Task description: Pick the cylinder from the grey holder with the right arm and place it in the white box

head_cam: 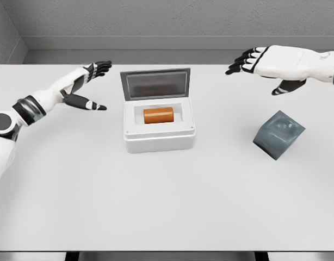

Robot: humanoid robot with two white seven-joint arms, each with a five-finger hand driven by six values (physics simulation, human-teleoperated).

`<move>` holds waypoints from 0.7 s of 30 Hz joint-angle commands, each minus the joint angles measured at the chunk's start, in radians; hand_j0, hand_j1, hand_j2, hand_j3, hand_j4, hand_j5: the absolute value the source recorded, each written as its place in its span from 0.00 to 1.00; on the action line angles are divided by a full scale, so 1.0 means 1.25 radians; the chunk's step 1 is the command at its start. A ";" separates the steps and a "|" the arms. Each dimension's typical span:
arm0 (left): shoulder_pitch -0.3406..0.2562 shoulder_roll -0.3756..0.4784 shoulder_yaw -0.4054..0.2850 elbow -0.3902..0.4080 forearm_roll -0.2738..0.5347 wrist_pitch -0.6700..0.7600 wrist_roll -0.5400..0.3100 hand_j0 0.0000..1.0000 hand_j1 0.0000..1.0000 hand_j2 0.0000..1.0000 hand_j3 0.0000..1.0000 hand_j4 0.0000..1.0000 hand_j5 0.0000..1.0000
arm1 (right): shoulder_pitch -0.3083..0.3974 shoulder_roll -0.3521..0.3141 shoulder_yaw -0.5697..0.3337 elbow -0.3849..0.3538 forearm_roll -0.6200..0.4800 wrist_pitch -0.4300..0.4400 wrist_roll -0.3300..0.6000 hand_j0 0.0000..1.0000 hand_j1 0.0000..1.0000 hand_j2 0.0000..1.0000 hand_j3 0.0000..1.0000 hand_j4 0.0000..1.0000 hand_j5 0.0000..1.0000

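Observation:
An orange cylinder lies on its side inside the white box, whose grey lid stands open at the back. The grey holder sits tilted on the table to the right, with nothing in it. My right hand hovers open above the table's far right, behind the holder and apart from it. My left hand is open too, left of the box, holding nothing.
The white table spreads wide in front of the box and holder. A grey wall runs behind the table's far edge.

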 commanded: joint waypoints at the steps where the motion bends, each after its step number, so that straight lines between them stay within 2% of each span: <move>1: 0.000 -0.037 0.000 0.019 -0.028 0.014 0.000 1.00 1.00 1.00 1.00 1.00 1.00 | 0.000 -0.004 -0.003 0.000 -0.004 0.002 0.000 1.00 1.00 1.00 1.00 1.00 1.00; 4: -0.010 -0.044 -0.001 0.019 -0.029 0.015 0.000 1.00 1.00 1.00 1.00 1.00 1.00 | 0.007 0.005 -0.003 0.000 -0.004 0.002 0.000 1.00 1.00 1.00 1.00 1.00 1.00; 6: -0.036 -0.055 -0.001 0.017 -0.025 0.058 0.000 1.00 1.00 1.00 1.00 1.00 1.00 | 0.007 0.000 -0.007 -0.002 -0.005 0.002 0.000 1.00 1.00 1.00 1.00 1.00 1.00; 8: -0.055 -0.055 -0.001 0.012 0.026 0.104 0.000 1.00 1.00 1.00 1.00 1.00 1.00 | 0.005 -0.002 -0.020 -0.012 -0.005 0.002 0.000 1.00 1.00 1.00 1.00 1.00 1.00; 9: -0.061 -0.055 -0.001 0.012 0.030 0.113 0.000 1.00 1.00 1.00 1.00 1.00 1.00 | 0.006 -0.004 -0.022 -0.032 -0.005 0.002 0.000 1.00 1.00 1.00 1.00 1.00 1.00; 12: -0.056 -0.070 -0.001 0.009 0.029 0.112 0.000 1.00 1.00 1.00 1.00 1.00 1.00 | 0.018 -0.064 -0.023 -0.102 -0.006 0.002 0.000 1.00 1.00 1.00 1.00 1.00 1.00; 19: -0.047 -0.058 -0.008 -0.058 0.042 0.108 0.000 1.00 1.00 1.00 1.00 1.00 1.00 | 0.060 -0.085 -0.038 -0.106 -0.009 0.002 0.000 1.00 1.00 1.00 1.00 1.00 1.00; 21: -0.048 -0.055 -0.029 -0.065 0.067 0.106 0.000 1.00 1.00 1.00 1.00 1.00 1.00 | 0.074 -0.083 -0.043 -0.112 -0.009 0.002 0.000 1.00 1.00 1.00 1.00 1.00 1.00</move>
